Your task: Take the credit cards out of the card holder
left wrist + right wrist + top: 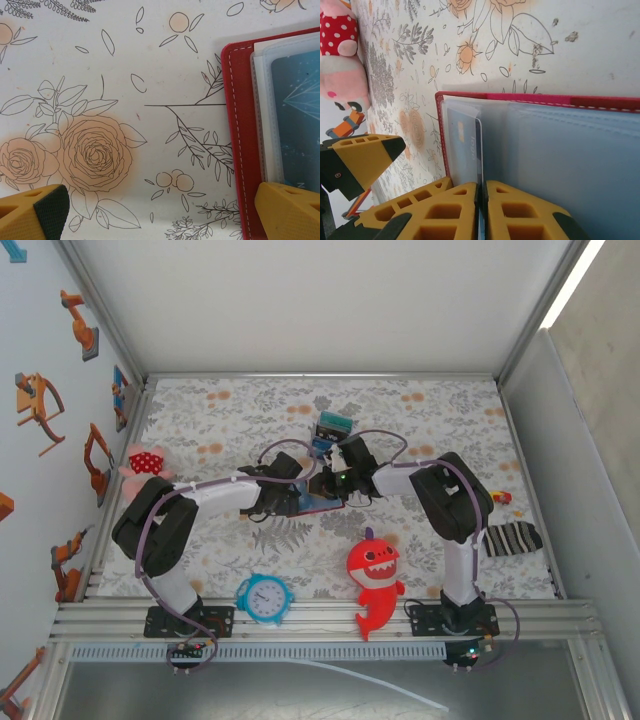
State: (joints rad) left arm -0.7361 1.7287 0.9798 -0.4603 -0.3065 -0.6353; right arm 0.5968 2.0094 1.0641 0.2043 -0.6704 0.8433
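Sitting nearest the arm bases: blue alarm clock (pixel 265 598) and red shark toy (pixel 375 575), both by the table's front edge, well apart from the work. Striped sock (pixel 510 537) is off to the right, pink plush (pixel 145 465) at the left edge.

Mid-table, both arms meet over the card holder (pixel 530 98). It lies open and flat on the floral cloth (pixel 125 75), red rim around pale clear sleeves.

Right gripper (pixel 481 189): fingers pressed together, pinching the thin edge of a blue-grey card (pixel 465 150). Most of that card is inside the end sleeve, and its dark edge runs down between the two yellow fingers.

Left gripper (pixel 160 205): spread wide, holding nothing. One finger (pixel 35 210) is over bare cloth. The other is over the holder's red side edge; can't tell if it touches. A teal card (pixel 300 115) sits in the sleeve just beside that finger. In the right wrist view, one left-gripper finger hangs just beside the holder's outer edge.

Beyond the grippers, farther up the table: loose teal card (pixel 335 425) and loose blue card (pixel 320 445) lie on the cloth, just beside each other, out of the holder.
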